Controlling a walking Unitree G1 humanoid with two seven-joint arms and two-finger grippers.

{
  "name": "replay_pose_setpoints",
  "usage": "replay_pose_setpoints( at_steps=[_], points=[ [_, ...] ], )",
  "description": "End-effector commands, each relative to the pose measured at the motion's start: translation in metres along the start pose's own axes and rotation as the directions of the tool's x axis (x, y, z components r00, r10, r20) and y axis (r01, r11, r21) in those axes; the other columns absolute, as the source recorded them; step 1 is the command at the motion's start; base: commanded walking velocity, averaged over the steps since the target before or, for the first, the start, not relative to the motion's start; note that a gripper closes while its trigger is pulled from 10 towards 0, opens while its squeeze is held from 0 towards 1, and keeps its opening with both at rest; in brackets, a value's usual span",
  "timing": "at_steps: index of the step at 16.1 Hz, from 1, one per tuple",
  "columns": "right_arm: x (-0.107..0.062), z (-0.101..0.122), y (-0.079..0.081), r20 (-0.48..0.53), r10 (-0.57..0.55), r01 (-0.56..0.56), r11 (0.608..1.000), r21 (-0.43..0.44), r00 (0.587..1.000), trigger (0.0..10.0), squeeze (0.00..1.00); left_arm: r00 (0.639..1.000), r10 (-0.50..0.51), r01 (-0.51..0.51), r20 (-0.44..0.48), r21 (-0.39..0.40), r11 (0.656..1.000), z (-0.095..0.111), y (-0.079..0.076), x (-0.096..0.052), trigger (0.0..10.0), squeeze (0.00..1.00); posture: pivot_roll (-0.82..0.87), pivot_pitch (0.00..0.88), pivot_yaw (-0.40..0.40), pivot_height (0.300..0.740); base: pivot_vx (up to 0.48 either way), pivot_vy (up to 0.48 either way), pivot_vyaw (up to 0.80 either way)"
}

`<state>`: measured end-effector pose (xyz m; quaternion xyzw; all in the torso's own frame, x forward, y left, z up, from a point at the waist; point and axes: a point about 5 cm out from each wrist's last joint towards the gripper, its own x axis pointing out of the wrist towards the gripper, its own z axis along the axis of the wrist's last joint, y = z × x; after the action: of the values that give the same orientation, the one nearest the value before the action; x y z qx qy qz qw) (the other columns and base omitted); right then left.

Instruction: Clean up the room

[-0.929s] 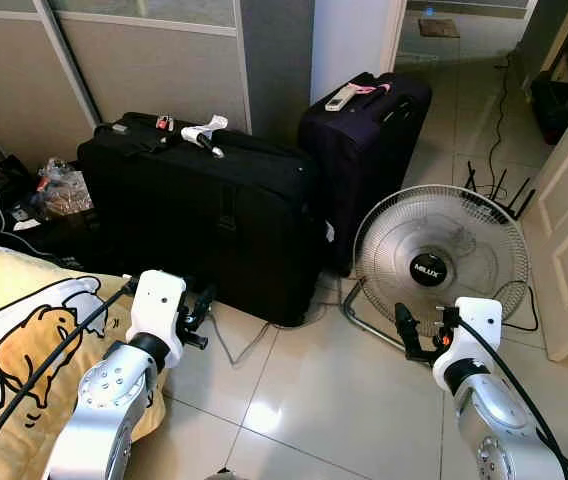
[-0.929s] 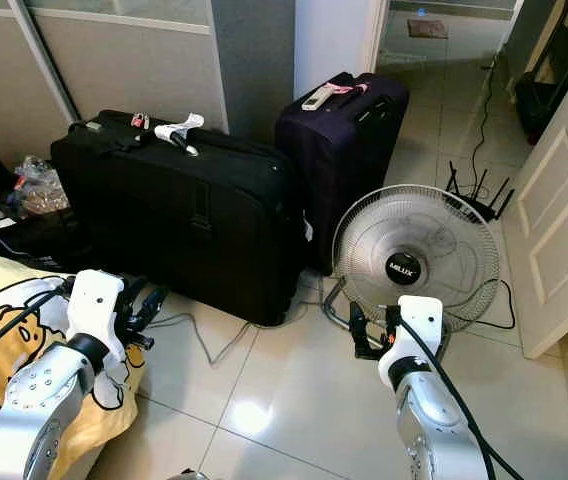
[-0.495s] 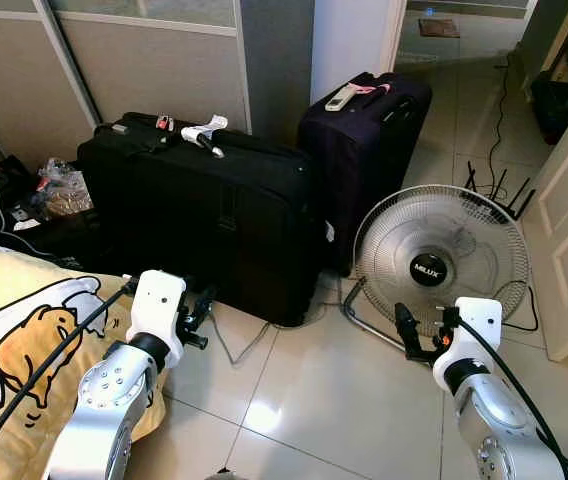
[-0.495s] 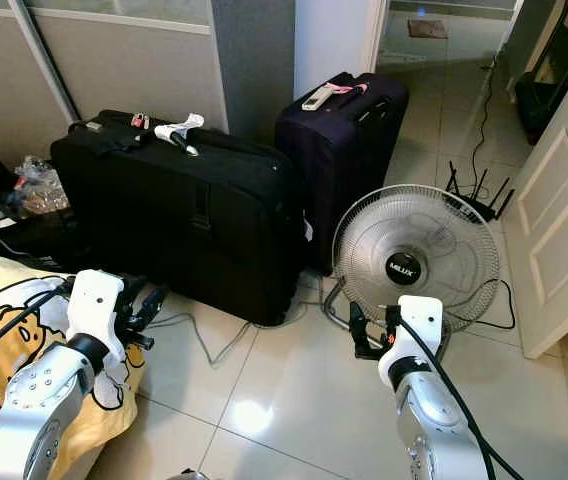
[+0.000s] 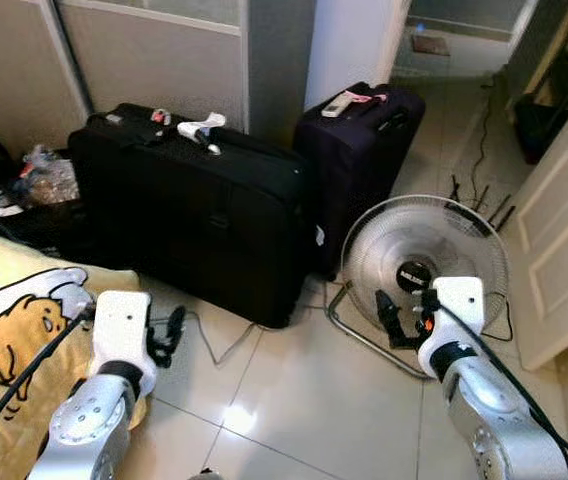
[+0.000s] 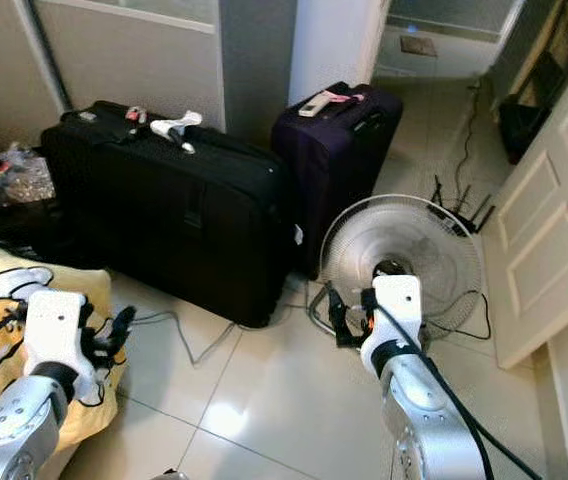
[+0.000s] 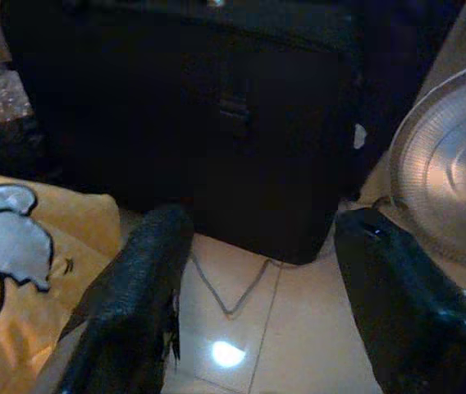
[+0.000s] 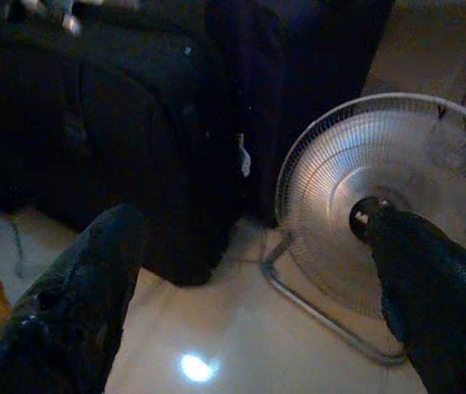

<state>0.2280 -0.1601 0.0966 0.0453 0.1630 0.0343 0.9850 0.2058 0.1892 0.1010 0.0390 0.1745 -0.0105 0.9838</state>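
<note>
Two silver arms, black cables, long black jaws.

A large black suitcase [image 5: 199, 215] stands on its long edge at 11 o'clock, white tags on top. A dark purple suitcase [image 5: 364, 150] stands upright at 12 o'clock, just beside it. A white floor fan [image 5: 419, 265] sits tilted back on the tiles at 1 o'clock.
</note>
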Motion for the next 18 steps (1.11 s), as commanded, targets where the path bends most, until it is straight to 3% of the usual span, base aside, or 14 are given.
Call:
replay_pose_setpoints(
  at_steps=[1, 2, 3, 4, 5, 6, 7, 9, 12, 13, 14, 15, 18],
  points=[
    [-0.002, 0.009, 0.000, 0.048, 0.008, -0.010, 0.999, 0.053, 0.999, 10.0, 1.00, 0.998, 0.026, -0.027, 0.049, 0.017, 0.999, 0.010, 0.003, 0.002, 10.0, 1.00, 0.03, 0.000, 0.013, 0.740, 0.000, 0.000, 0.00],
    [-0.003, 0.014, -0.001, 0.086, -0.036, 0.039, 0.999, -0.026, 0.996, 10.0, 0.82, 0.998, 0.032, -0.033, 0.051, 0.010, 0.999, 0.012, 0.006, 0.005, 10.0, 1.00, 0.03, 0.000, 0.022, 0.740, 0.000, 0.000, 0.00],
    [-0.003, 0.019, 0.000, 0.167, -0.064, 0.069, 0.997, -0.025, 0.984, 10.0, 0.00, 0.998, 0.028, -0.029, 0.060, 0.027, 0.999, 0.014, 0.009, 0.005, 10.0, 1.00, 0.03, 0.000, 0.036, 0.740, 0.000, 0.000, 0.00],
    [-0.003, 0.020, 0.001, 0.206, -0.074, 0.072, 0.997, 0.014, 0.976, 10.0, 0.00, 0.995, 0.042, -0.046, 0.087, 0.049, 0.998, 0.019, 0.011, 0.006, 10.0, 1.00, 0.02, 0.000, 0.045, 0.740, 0.000, 0.000, 0.00],
    [-0.007, 0.014, 0.007, 0.141, 0.045, -0.059, 0.994, 0.094, 0.989, 10.0, 0.00, 0.995, 0.051, -0.053, 0.090, 0.021, 0.998, 0.027, 0.012, 0.009, 10.0, 1.00, 0.03, 0.000, 0.052, 0.740, 0.000, 0.000, 0.00],
    [-0.008, 0.012, 0.009, 0.133, 0.065, -0.074, 0.996, 0.058, 0.989, 10.0, 0.00, 0.994, 0.046, -0.047, 0.104, 0.009, 0.999, 0.030, 0.013, 0.010, 10.0, 1.00, 0.02, 0.000, 0.053, 0.740, 0.000, 0.000, 0.00],
    [-0.008, 0.010, 0.014, 0.133, 0.110, -0.109, 0.994, -0.016, 0.985, 10.0, 0.00, 0.981, 0.071, -0.079, 0.182, 0.038, 0.996, 0.038, 0.014, 0.011, 10.0, 1.00, 0.02, 0.000, 0.050, 0.740, 0.000, 0.000, 0.80],
    [-0.004, 0.009, 0.020, 0.118, 0.169, -0.165, 0.985, -0.046, 0.978, 10.0, 0.00, 0.960, 0.121, -0.133, 0.251, 0.031, 0.991, 0.041, 0.014, 0.010, 10.0, 1.00, 0.03, 0.000, 0.039, 0.740, 0.000, 0.000, 0.80],
    [-0.001, 0.009, 0.027, 0.104, 0.263, -0.259, 0.965, -0.048, 0.959, 10.0, 0.00, 0.981, 0.045, -0.059, 0.186, 0.067, 0.996, 0.037, 0.007, 0.011, 10.0, 1.00, 0.05, 0.000, 0.026, 0.740, 0.000, 0.000, 0.80],
    [-0.001, 0.010, 0.029, 0.106, 0.285, -0.281, 0.958, -0.052, 0.953, 10.0, 0.00, 0.980, 0.056, -0.071, 0.193, 0.072, 0.995, 0.035, 0.007, 0.011, 10.0, 0.81, 0.05, 0.000, 0.027, 0.740, 0.000, 0.000, 0.80],
    [0.000, 0.011, 0.030, 0.107, 0.292, -0.286, 0.956, -0.068, 0.950, 10.0, 0.00, 0.980, 0.060, -0.075, 0.191, 0.074, 0.994, 0.034, 0.007, 0.012, 10.0, 0.25, 0.04, 0.000, 0.029, 0.740, 0.000, 0.000, 0.80],
    [0.000, 0.012, 0.030, 0.107, 0.300, -0.294, 0.954, -0.066, 0.948, 10.0, 0.00, 0.981, 0.055, -0.068, 0.186, 0.061, 0.996, 0.034, 0.007, 0.013, 10.0, 0.00, 0.04, 0.000, 0.029, 0.740, 0.000, 0.000, 0.80],
    [0.000, 0.013, 0.027, 0.106, 0.296, -0.290, 0.955, -0.065, 0.949, 10.0, 0.00, 0.978, 0.053, -0.070, 0.203, 0.074, 0.995, 0.037, 0.004, 0.014, 10.0, 0.00, 0.04, 0.000, 0.020, 0.740, 0.000, 0.000, 0.80]
  ],
)
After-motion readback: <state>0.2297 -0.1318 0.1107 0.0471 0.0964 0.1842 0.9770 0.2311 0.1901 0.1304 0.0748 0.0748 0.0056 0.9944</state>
